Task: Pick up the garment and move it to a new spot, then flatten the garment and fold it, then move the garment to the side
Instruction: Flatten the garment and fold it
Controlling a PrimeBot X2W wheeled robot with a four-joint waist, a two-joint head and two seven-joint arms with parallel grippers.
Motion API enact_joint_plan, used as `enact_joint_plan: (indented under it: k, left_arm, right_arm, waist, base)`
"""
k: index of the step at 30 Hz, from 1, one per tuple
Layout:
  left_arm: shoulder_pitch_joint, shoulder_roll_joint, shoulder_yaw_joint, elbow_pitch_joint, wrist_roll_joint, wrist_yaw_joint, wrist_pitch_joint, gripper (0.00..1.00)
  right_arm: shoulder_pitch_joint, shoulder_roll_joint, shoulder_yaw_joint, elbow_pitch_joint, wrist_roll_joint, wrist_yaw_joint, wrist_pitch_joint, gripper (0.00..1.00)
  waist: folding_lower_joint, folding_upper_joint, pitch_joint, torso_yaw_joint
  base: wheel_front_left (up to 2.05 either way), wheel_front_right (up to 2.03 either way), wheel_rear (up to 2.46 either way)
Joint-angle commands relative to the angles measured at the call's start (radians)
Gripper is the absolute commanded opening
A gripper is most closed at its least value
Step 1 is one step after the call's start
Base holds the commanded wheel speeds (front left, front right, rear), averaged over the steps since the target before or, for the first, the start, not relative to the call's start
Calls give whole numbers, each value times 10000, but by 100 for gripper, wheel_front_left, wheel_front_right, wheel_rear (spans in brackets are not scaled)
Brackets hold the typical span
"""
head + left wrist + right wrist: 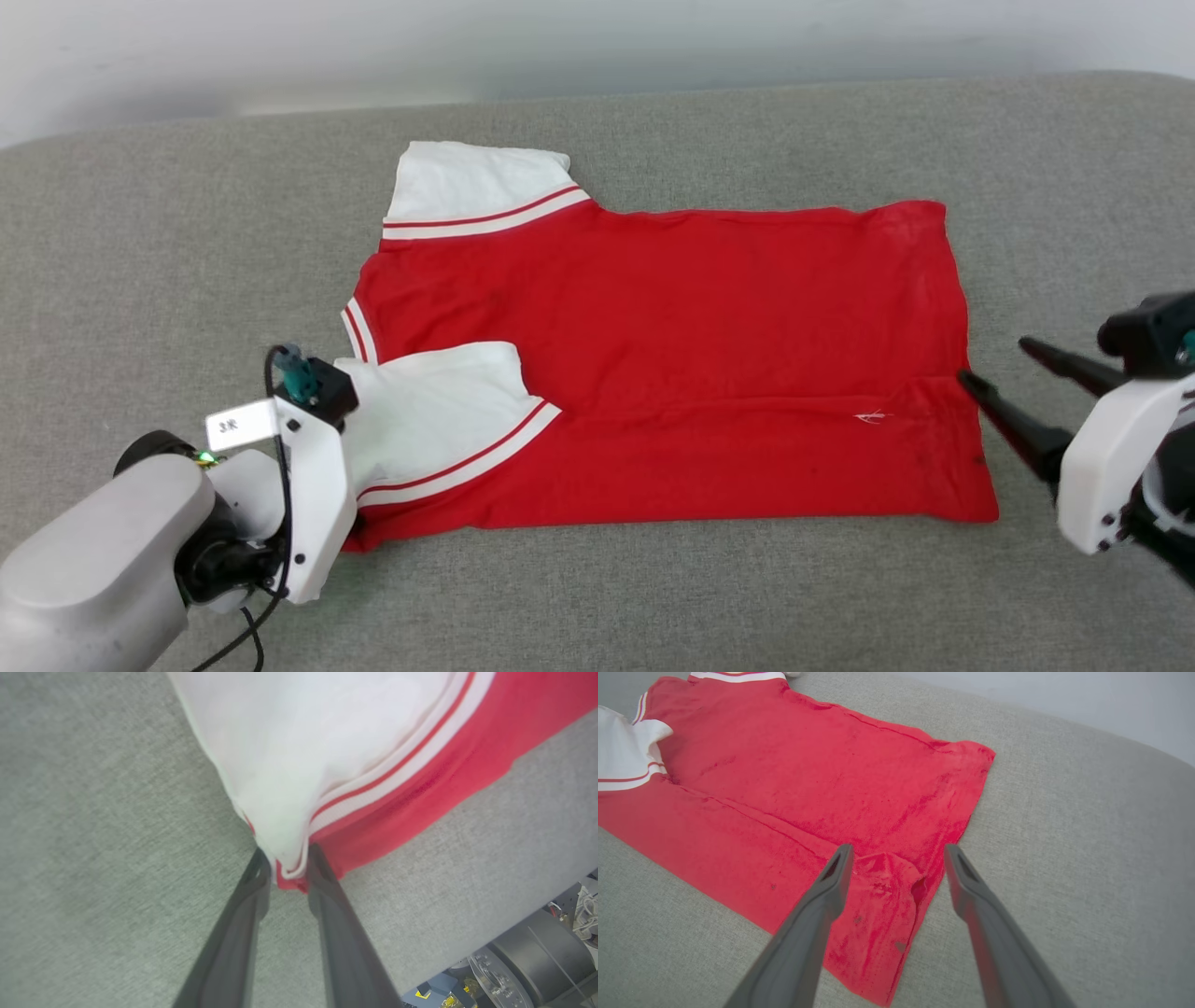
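left pincer (288,857) nipping the garment (700,308), right pincer (899,853) spread wide

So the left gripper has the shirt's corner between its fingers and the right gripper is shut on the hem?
No: the right gripper is open, fingers spread either side of the hem of the shirt, as the right wrist view shows. The left gripper does have the corner between its fingers.

Garment (672,355) lies flat on pad (653,597), neck end left, hem right. Far sleeve (467,182) spreads out behind the body; near sleeve (439,401) lies folded onto it. Left gripper (288,858) at near-left corner, sleeve edge between its fingers. Right gripper (992,360) at hem, near-right: one finger over cloth, one beside it.
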Motion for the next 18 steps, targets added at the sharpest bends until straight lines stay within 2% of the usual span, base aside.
enact_joint_plan:
  k: [1,5,10,14,18]
  left_arm:
    - [284,-131,-189,-57,-90,0,-146,0]
    - [83,161,-279,-387,-84,0,-493,0]
    - [-116,414,-349,-795,-63,0,-849,0]
    - [-274,521,-423,-982,-19,-1,-1039,0]
    - [-463,523,-511,-1088,69,-1,-1154,0]
  right_arm:
    - [-340,-287,52,-157,109,-5,257,100]
    - [-976,-1083,538,-542,343,-5,1579,100]
    - [-1808,-1976,1494,-759,1105,-5,3981,100]
    - [-2337,-2154,2045,-458,1649,-5,5614,100]
    - [-2695,-1780,2371,175,1941,-5,6522,100]
  waist:
    - [0,0,-106,11]
    - [0,0,-263,30]
    - [0,0,-334,50]
    - [0,0,-252,101]
    - [0,0,-91,166]
  base:
    - [0,0,0]
    - [0,0,0]
    - [0,0,0]
    - [0,0,0]
    - [0,0,0]
